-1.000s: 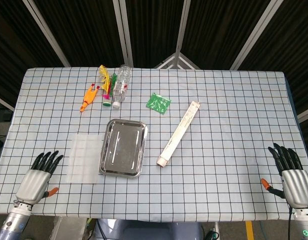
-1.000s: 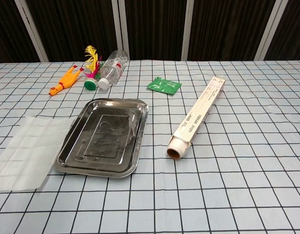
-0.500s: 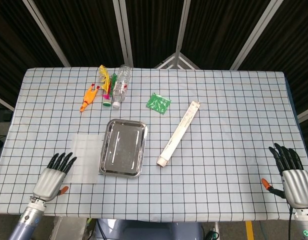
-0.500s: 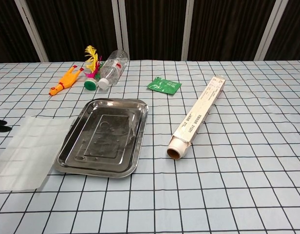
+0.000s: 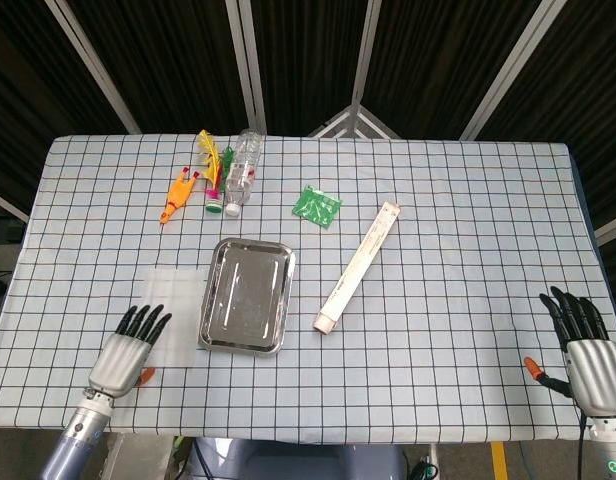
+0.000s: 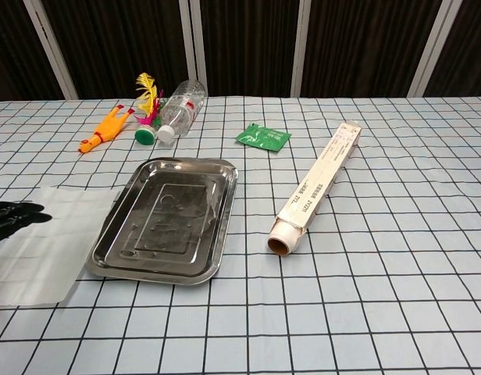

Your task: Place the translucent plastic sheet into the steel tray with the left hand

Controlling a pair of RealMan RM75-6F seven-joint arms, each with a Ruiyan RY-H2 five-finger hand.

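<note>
While the left hand hovers spread and empty, fingertips over the translucent plastic sheet—approach step; an edge pinch is needed before the steel tray beside it.

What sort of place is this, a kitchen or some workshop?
Probably a robot test lab, not a kitchen: two robot hands, left and right, wait at a table under a checked cloth, unrelated props like a steel tray and rubber chicken lie scattered, and dark curtains hang behind.

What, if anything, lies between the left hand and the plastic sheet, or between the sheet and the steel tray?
Nothing visible. The left hand is at the translucent plastic sheet's near-left corner, fingers over its edge. The steel tray lies right beside the sheet and holds nothing.
</note>
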